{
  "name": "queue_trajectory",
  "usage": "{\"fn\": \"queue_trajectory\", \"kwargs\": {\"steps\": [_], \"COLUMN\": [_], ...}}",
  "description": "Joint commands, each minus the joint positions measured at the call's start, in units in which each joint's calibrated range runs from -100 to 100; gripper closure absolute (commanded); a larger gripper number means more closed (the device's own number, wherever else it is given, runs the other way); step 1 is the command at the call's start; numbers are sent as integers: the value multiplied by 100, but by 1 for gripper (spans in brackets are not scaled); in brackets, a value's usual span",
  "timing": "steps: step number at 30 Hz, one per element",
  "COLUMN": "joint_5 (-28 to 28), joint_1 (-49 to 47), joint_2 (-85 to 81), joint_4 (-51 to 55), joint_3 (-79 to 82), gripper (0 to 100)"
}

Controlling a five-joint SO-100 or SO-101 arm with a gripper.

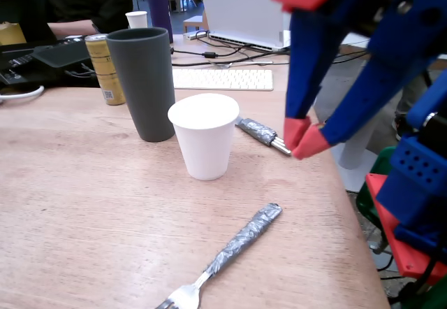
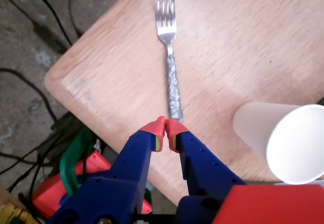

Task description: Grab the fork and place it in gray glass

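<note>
Wrist view: gripper (image 2: 165,127) enters from the bottom edge, blue fingers with red-orange tips, tips pressed together with nothing between them. Fork (image 2: 171,62) lies flat on the wooden table (image 2: 243,46), running nearly vertical in frame: tines at the top, taped gray handle pointing down toward the gripper. Near end of the handle sits well beneath the closed tips, not in contact. White cup (image 2: 283,138) at the right edge, rim facing the camera, well clear of the fork. Table corner at left; dark floor with black cables (image 2: 30,77) beyond it. Red and green parts show below the table edge, bottom left.
</note>
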Motion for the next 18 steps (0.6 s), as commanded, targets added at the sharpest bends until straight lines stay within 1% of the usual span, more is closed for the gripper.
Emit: {"fn": "queue_trajectory", "kwargs": {"steps": [1, 3, 6, 8, 10, 15, 18], "joint_5": [29, 29, 93, 264, 283, 283, 278], "joint_1": [79, 197, 942, 993, 1128, 1128, 942], "joint_2": [202, 399, 871, 1111, 1154, 1479, 1505], "joint_4": [-76, -84, -683, -757, -757, -765, -765], "joint_3": [-115, -115, -115, -115, -77, -87, -11], "gripper": [100, 100, 100, 100, 100, 100, 100]}}
